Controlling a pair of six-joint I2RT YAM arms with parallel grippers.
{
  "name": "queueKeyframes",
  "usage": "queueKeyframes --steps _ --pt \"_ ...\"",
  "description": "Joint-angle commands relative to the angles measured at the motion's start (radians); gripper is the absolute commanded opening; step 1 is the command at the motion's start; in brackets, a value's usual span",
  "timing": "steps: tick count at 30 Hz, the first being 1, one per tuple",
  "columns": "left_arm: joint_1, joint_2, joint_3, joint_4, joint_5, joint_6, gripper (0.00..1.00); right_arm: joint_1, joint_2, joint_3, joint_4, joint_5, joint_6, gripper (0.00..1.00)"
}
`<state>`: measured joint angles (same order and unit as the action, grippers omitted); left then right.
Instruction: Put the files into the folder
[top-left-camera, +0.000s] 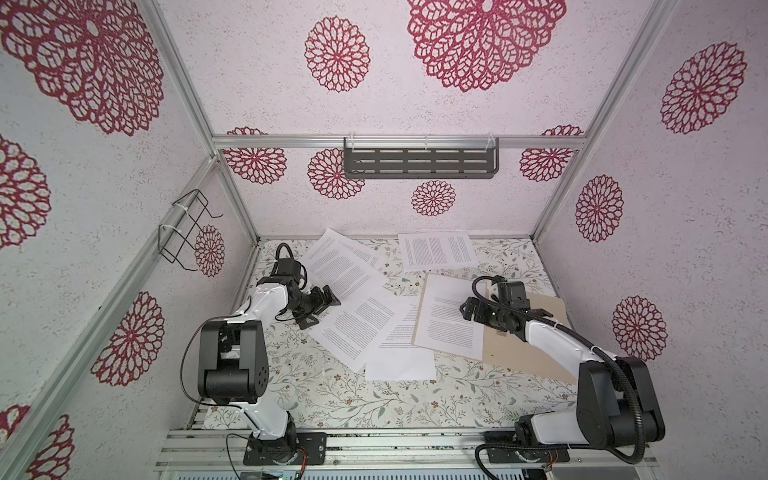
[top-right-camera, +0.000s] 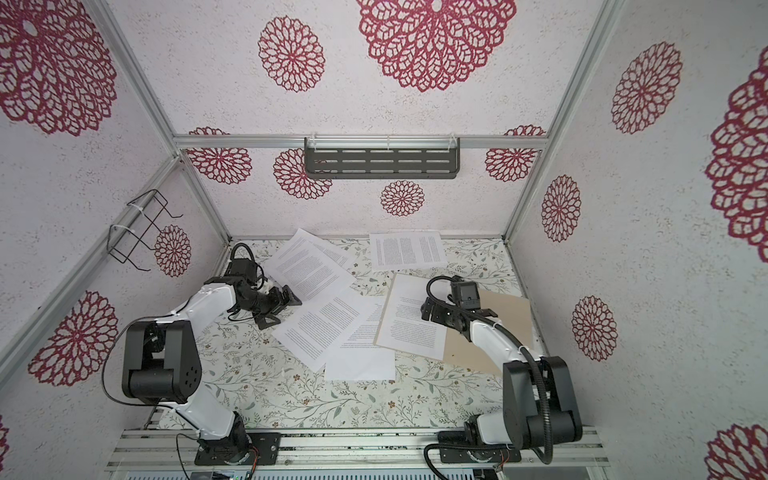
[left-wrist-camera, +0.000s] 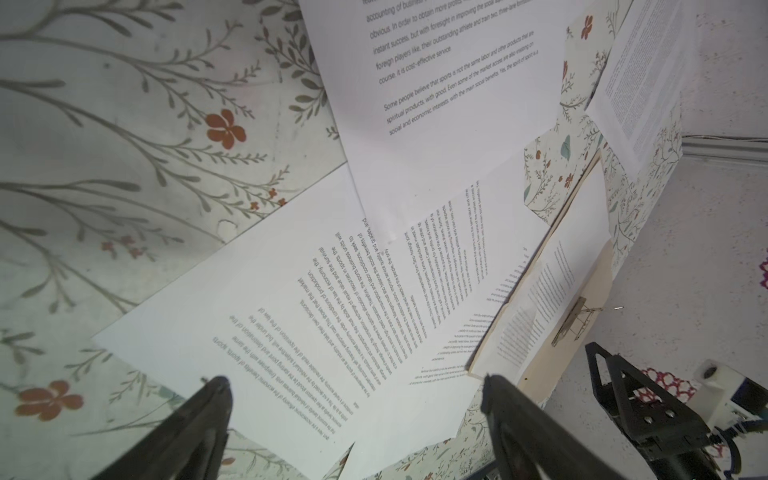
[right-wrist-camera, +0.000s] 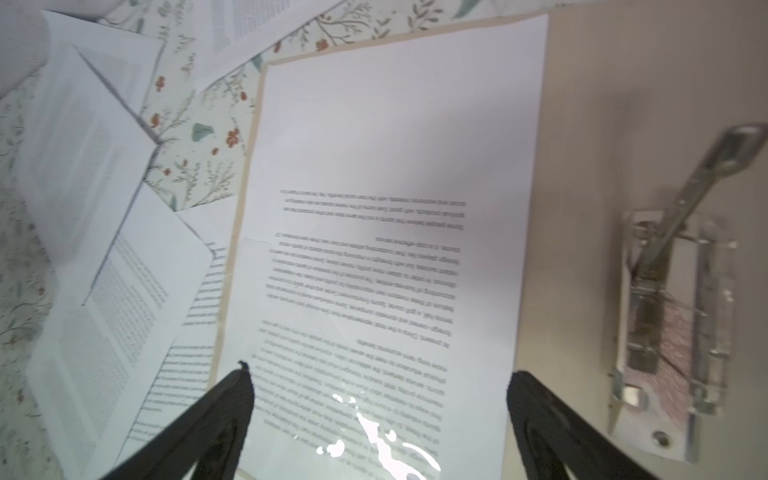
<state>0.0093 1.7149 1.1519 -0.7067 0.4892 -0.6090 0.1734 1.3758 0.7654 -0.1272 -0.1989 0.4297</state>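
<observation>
**Inspector:** Location of the folder?

**Recorder:** The manila folder (top-left-camera: 536, 345) lies open and flat at the right of the floral-print surface (top-left-camera: 332, 395). It is matte tan card, rectangular. A shiny metal lever clip (right-wrist-camera: 673, 311) sits on its bare right half. One white printed sheet (top-left-camera: 451, 320) lies flat on its left half.

**Inspector:** Remaining files?

**Recorder:** The loose sheets (top-left-camera: 357, 324) are thin white paper with blocks of black text. They overlap in a fan at centre and reach the folder's left edge. The further sheets (top-left-camera: 436, 249) rest along the far edge.

**Inspector:** Grippers?

**Recorder:** The left gripper (top-left-camera: 321, 308) has its jaws spread wide and empty, at the left edge of the central sheets. The right gripper (right-wrist-camera: 378, 370) has its jaws spread wide and empty, above the sheet on the folder.
</observation>
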Motion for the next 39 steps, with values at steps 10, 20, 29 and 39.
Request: queueKeyframes --steps 10,20,29,39 --pt "0.029 0.114 0.045 0.411 0.043 -0.403 1.0 -0.003 -0.026 -0.025 0.209 -0.198 0.088 0.99" --pt "0.04 0.228 0.084 0.466 0.032 -0.42 0.99 -0.002 -0.031 -0.025 0.212 -0.25 0.065 0.99" --pt "0.043 0.319 0.054 0.585 0.039 -0.442 0.97 -0.003 -0.012 -0.026 0.226 -0.274 0.075 0.98" --pt "0.044 0.375 -0.051 0.851 0.071 -0.539 0.96 -0.004 -0.005 -0.01 0.216 -0.292 0.082 0.97"
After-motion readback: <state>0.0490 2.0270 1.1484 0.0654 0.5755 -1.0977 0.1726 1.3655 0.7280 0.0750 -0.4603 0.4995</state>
